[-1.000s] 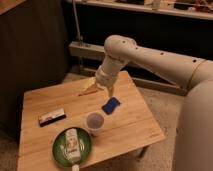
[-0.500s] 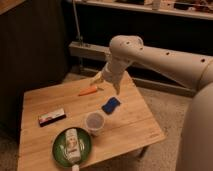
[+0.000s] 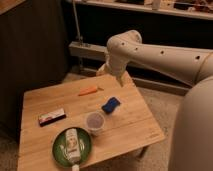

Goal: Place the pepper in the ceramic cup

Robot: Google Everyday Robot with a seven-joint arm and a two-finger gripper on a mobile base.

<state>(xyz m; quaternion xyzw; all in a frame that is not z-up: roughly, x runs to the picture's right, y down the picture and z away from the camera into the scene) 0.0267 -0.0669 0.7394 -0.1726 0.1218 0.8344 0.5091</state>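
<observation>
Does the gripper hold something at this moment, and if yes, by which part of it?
Nothing seems to be held. The gripper hangs above the far edge of the table, and the pepper lies flat on the table, apart from it.

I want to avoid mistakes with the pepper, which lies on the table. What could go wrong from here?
1. The pepper lies flat and slim, apart from the claw, which hangs over the table's far edge; a grasp may roll it away.
2. The blue block lies roughly between claw and cup; the arm might push it.
3. The cup is small and close to the green plate; the pepper might miss or tip it.
</observation>
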